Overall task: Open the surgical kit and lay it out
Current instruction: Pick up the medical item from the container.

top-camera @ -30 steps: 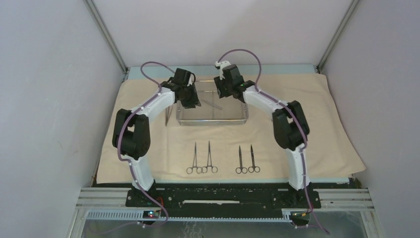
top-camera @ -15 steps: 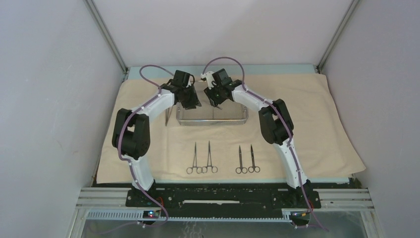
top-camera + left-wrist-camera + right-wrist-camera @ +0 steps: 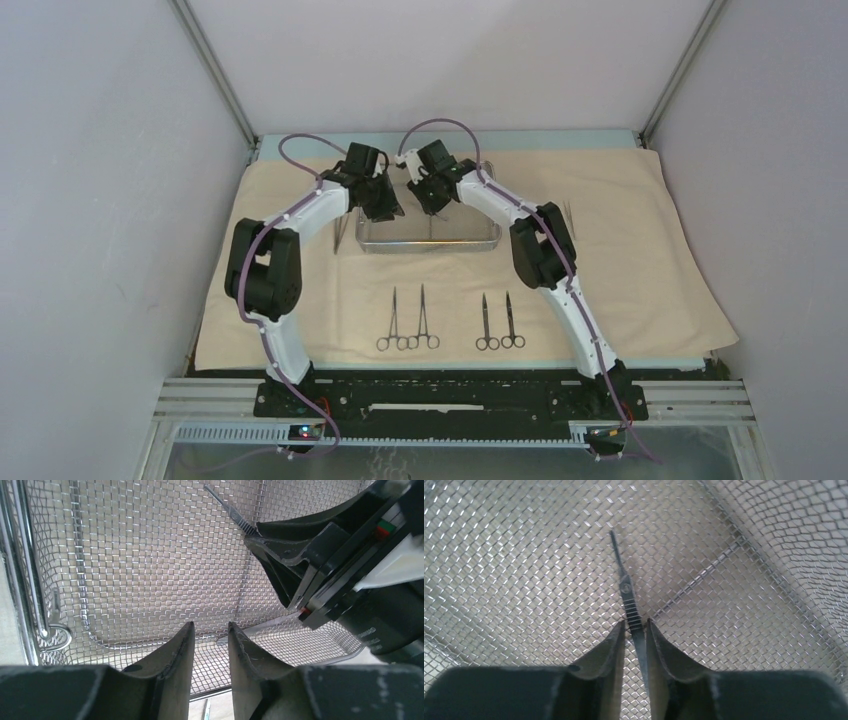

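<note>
The steel mesh tray (image 3: 470, 243) sits at the back middle of the beige cloth (image 3: 650, 270). My right gripper (image 3: 635, 625) is down inside the tray. Its fingers hug the ribbed grip of a slim scalpel handle that lies on the mesh floor. In the left wrist view that handle pokes out beyond the right gripper (image 3: 300, 597). My left gripper (image 3: 211, 630) hovers over the tray's left part, open, with only mesh between its fingers. From above, the two grippers (image 3: 388, 208) (image 3: 430, 208) are close together.
Four ring-handled instruments lie in two pairs (image 3: 408, 320) (image 3: 498, 322) on the cloth near the front. One slim tweezer (image 3: 338, 232) rests left of the tray and another thin one (image 3: 568, 213) right of it. A wire handle (image 3: 54, 630) hangs at the tray's left end.
My right arm moved down into the tray, and its jaws narrowed onto the scalpel handle. That move uncovered the thin tool right of the tray. The left arm barely moved.
</note>
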